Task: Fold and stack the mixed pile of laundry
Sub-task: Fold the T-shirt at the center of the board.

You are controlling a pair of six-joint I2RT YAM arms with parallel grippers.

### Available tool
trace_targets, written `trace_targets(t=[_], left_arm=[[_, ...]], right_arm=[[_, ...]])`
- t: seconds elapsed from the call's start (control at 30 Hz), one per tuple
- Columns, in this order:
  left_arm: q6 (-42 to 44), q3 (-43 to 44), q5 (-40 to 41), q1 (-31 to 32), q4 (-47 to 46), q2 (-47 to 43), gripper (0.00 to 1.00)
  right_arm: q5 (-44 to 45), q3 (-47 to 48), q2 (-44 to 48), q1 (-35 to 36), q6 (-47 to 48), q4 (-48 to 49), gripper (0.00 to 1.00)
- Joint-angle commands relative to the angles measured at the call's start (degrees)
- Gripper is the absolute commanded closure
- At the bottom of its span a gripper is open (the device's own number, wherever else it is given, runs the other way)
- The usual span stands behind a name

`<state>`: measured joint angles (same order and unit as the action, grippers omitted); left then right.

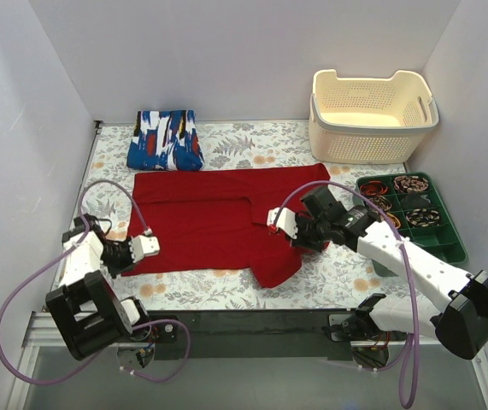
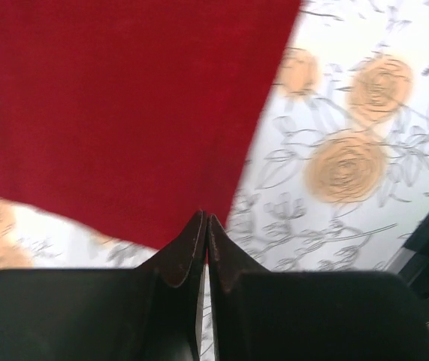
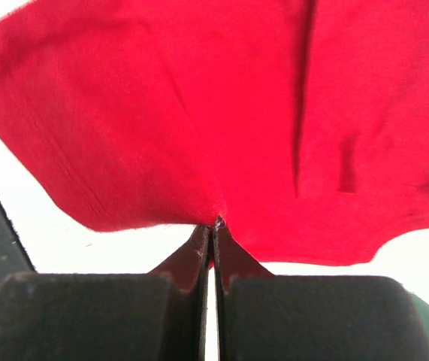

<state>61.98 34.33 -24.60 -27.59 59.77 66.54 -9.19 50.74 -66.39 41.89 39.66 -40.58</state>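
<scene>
Two pincers pressed together on one deep red garment [image 1: 214,224], spread L-to-R across the floral tabletop's [image 1: 338,275] middle. The left gripper [image 1: 152,246] nips its near-left corner, the right gripper [image 1: 271,219] an edge right of ctr. A blue printed garment [image 1: 165,141] sits folded at far-left corner; white walls [image 1: 226,51] close round.

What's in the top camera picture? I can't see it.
A red garment lies spread on a flowery table, pinched at its near left corner by the left fingers and at its right side by the right fingers. Farther back are a folded blue patterned cloth and a cream basket; a green tray is at the right.
</scene>
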Motion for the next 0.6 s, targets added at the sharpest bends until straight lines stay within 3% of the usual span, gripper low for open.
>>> trace_targets(t=[0.0, 0.13, 0.17, 0.2, 0.3, 0.57], left_arm=[[-4.58, 9.51, -5.10, -0.18, 0.26, 3.59, 1.00], [-3.89, 11.38, -6.69, -0.18, 2.19, 4.91, 1.00], [-1.36, 10.85, -5.64, -0.27, 4.02, 5.00, 0.94], [-0.63, 10.07, -5.11, -0.18, 4.04, 4.22, 0.75], [1.21, 5.24, -3.44, -0.27, 1.06, 1.24, 0.64], [2.89, -3.47, 0.16, -0.18, -10.26, 2.80, 0.59]], right_arm=[[-0.30, 4.10, 0.74, -1.46, 1.82, -0.64, 0.99], [-0.56, 5.33, -0.67, -2.43, 2.53, -0.82, 0.99], [-0.65, 5.51, -0.84, -2.60, 2.62, -0.91, 0.99], [-0.83, 5.68, -0.93, -2.60, 2.70, -0.82, 0.99], [-0.92, 5.95, -1.55, -2.69, 2.62, -0.82, 0.99], [-1.44, 6.12, -2.43, -2.78, 2.09, -0.99, 0.99]])
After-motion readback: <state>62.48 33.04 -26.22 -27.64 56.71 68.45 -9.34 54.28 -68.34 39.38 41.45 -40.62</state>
